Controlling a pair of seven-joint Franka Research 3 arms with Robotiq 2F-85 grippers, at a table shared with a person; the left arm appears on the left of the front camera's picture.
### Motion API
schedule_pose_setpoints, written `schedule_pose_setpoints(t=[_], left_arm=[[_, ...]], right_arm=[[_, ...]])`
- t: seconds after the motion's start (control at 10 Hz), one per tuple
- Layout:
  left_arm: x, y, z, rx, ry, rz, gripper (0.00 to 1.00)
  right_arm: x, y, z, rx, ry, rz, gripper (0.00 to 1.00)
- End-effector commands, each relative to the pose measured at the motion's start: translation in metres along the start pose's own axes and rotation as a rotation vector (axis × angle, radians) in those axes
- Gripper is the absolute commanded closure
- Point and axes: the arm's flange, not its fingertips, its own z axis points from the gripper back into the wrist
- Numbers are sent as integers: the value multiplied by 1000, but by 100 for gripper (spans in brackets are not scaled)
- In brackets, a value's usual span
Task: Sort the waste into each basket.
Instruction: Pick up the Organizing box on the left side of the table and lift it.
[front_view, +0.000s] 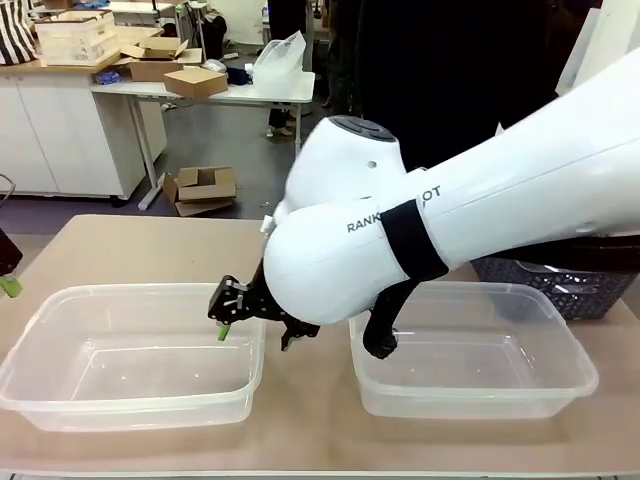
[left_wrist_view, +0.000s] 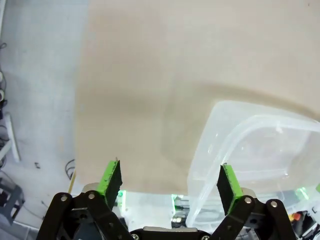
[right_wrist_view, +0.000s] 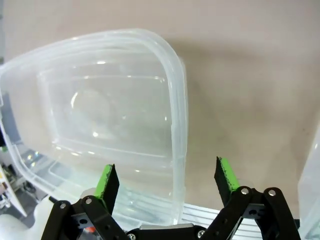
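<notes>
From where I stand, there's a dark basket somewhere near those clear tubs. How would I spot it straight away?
Start at the tan table and find the clear tub on its right side. Just behind that tub's far right corner, partly hidden under the big white robot arm, sits the dark grey basket. Its walls are an open lattice, whereas both tubs are see-through plastic.

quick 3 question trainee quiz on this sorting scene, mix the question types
1. True or false: the left see-through rectangular plastic tub holds a red can.
2. The right gripper hangs over: A) the gap between the two tubs, by the left tub's rim; B) the dark grey lattice-walled basket; C) the floor.
3. Fill in: in its wrist view, the left gripper has its jaws ____.

Key: 1 false, no waste shows in it or in the right see-through plastic tub. 2 A. 3 open, with nothing between them.
</notes>
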Motion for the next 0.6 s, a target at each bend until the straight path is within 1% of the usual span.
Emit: schedule_pose_setpoints(t=[0.0, 0.2, 0.3, 0.4, 0.5], left_arm=[[-68, -17, -90, -2, 20, -22, 0], [-64, -15, -82, -17, -8, -7, 0], [-64, -14, -86, -3, 4, -6, 0], [-66, -17, -91, -8, 32, -21, 0], [-69, -21, -98, -44, 117, -45, 0]], right_arm=[[4, 22, -15, -64, 0, -32, 0], [6, 25, -23, -92, -13, -43, 0], [6, 27, -25, -103, -19, -46, 0], [7, 29, -25, -108, -21, -39, 0], [8, 27, -25, -105, -2, -41, 0]])
